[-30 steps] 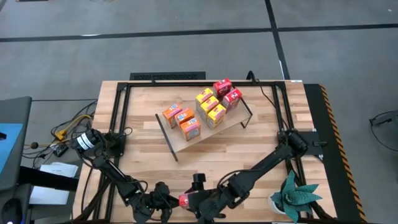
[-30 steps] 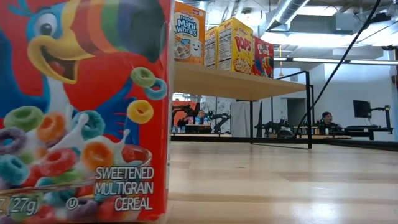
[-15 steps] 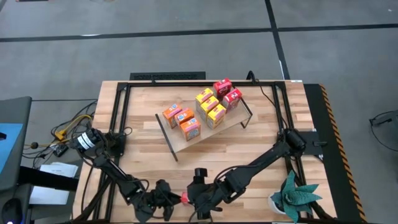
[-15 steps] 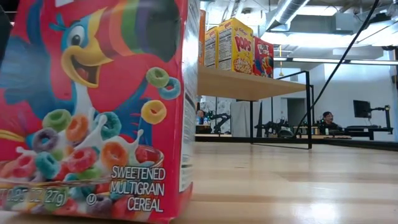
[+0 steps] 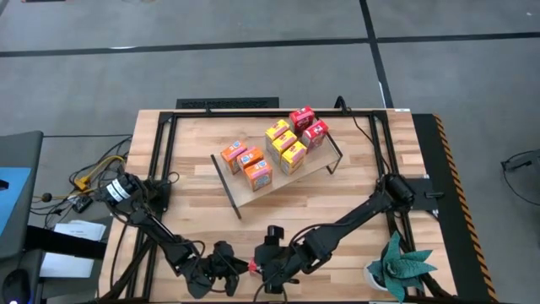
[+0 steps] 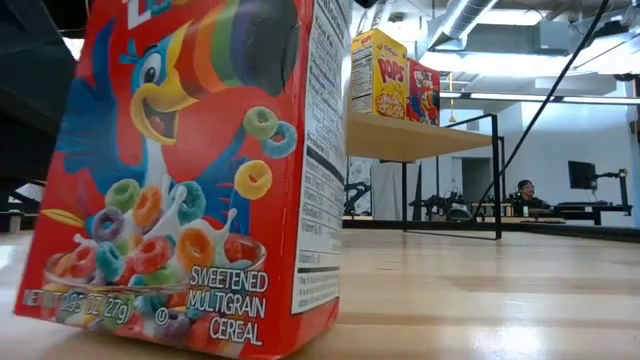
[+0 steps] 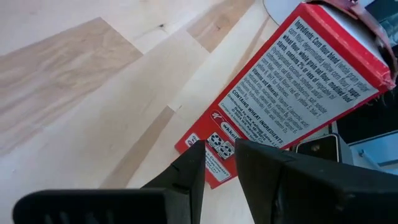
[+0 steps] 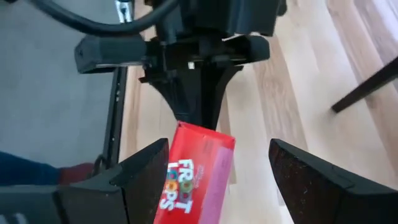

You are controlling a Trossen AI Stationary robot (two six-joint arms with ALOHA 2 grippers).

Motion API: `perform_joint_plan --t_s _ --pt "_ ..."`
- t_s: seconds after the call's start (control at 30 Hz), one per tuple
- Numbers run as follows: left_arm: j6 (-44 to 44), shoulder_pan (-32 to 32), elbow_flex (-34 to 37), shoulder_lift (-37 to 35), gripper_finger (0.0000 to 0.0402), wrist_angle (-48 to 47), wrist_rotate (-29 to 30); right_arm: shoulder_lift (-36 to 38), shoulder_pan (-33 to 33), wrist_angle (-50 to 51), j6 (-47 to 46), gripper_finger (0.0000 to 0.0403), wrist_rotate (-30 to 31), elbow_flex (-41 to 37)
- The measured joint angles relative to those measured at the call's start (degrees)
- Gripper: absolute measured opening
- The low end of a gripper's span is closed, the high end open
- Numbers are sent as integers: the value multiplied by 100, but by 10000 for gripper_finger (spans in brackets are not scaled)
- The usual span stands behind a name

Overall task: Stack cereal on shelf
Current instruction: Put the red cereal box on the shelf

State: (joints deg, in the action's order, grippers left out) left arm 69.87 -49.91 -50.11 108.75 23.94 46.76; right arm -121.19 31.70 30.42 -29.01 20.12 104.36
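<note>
High view, near edge of the table: what sits between your two arms? (visitor)

That is the last cereal box (image 5: pixel 251 268), a red one. My left gripper (image 5: pixel 239 268) is at one side of it and my right gripper (image 5: pixel 265 275) at the other. (me)

Are you holding it?

My right gripper's fingers (image 8: pixel 143 177) are spread wide on either side of the box, with a gap showing, so I would not call that a grip. My left gripper is right at the box's printed side panel. Whether it pinches the box or merely meets it, I cannot tell.

Why both arms on one small box?

My guess is that one steadies it while the other lines up for a clean hold. In the low view the box looks slightly tilted, so it could topple.

And the shelf (image 5: pixel 245 198)?

It stands mid-table at an angle, well away from me, with eight boxes (image 5: pixel 284 142) on it: orange, yellow and red. Some bare board shows at its near end.

What about the surroundings?

I see a pale plank table (image 5: pixel 186 139) with black rails and a teal plant (image 5: pixel 401 262) at my right corner. Grey floor lies around it, and a person (image 6: pixel 522 190) is seated far off at a desk.
</note>
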Motion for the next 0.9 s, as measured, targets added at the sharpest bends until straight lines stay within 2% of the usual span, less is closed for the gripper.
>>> perform_joint_plan --t_s 0.9 --pt "144 53 2 0 76 2 77 0 122 216 -710 302 103 0"
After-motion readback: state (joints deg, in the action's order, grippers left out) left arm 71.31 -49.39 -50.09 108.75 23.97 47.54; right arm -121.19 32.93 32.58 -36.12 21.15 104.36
